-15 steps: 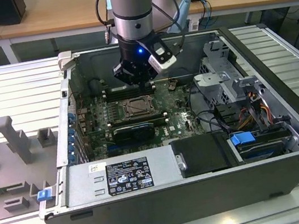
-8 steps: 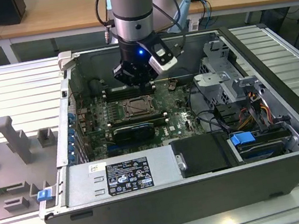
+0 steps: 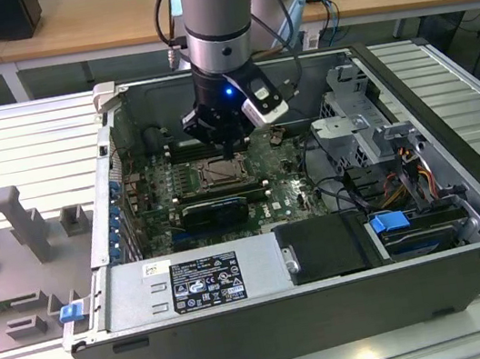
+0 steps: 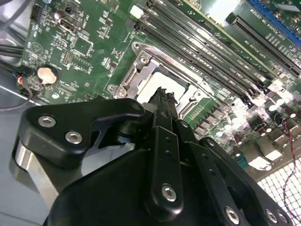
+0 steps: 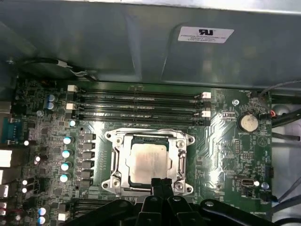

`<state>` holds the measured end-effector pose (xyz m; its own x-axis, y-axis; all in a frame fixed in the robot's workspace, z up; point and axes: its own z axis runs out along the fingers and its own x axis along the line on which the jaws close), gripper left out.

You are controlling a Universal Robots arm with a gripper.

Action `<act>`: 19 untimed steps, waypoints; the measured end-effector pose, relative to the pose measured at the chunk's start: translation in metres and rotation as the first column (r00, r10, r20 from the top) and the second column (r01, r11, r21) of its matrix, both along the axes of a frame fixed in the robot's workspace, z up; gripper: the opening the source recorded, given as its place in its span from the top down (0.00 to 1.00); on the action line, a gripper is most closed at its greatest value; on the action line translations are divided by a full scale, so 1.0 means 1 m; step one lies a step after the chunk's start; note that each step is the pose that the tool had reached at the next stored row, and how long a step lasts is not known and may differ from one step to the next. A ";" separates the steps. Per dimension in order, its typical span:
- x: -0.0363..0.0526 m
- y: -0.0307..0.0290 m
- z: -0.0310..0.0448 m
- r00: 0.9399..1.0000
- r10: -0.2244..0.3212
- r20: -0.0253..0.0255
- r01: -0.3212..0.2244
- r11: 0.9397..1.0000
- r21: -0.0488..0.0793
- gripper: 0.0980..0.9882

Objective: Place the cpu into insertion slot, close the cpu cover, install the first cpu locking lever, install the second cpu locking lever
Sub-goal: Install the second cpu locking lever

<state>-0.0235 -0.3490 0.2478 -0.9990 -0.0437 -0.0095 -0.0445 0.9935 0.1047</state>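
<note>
The cpu (image 5: 148, 161) lies flat in the insertion slot (image 5: 141, 140), its pale silver top showing; in the second wrist view the cpu (image 4: 155, 81) is partly behind the fingers. The cpu cover (image 5: 117, 162) is down, its shiny frame ringing the chip. In the exterior view the socket (image 3: 219, 175) sits mid-board in the open computer case. My gripper (image 5: 162, 182) is shut with nothing between its narrow fingertips. Its tips hover at the edge of the cover, and I cannot tell whether they touch. The same gripper (image 4: 162, 94) (image 3: 233, 150) is just above the socket.
Long black memory slots (image 5: 141, 106) run beside the socket, and a coin battery (image 5: 248, 123) sits on the green board. The case wall (image 3: 110, 118), the power supply box (image 3: 193, 284), the drive cage (image 3: 364, 122) and loose cables (image 3: 406, 179) hem in the board.
</note>
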 end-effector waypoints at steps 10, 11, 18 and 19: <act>-0.0016 -0.0251 -0.0079 1.000 0.011 -0.004 -0.011 1.000 0.026 0.99; -0.0039 -0.0271 -0.0081 1.000 0.011 -0.004 -0.011 0.999 0.033 0.99; -0.0240 -0.0402 -0.0109 1.000 0.011 -0.004 -0.011 0.997 0.072 0.99; -0.0249 -0.0404 -0.0121 1.000 0.011 -0.004 -0.011 0.997 0.074 0.99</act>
